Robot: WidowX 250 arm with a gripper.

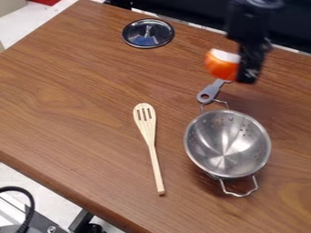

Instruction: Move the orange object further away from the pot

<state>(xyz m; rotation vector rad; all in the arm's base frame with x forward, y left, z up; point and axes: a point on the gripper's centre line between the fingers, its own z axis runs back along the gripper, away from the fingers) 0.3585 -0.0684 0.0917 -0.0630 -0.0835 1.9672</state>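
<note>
Currently, the claw [248, 72] is hanging toward the counter's [67, 95] far side; whether it is spread, closed or pinching, I cannot tell. The orange object [221, 69] is showing immediately at its view-left side, overlapping or touching. Just below both, the grey handle [213, 88] is pointing up toward them, with the pot [205, 157] lying nearer the camera. The back edge is running close behind the claw, leaving little margin. Wider room is opening view-left, between lid [135, 39] and slotted spatula [150, 135], likely favouring that direction.
</note>
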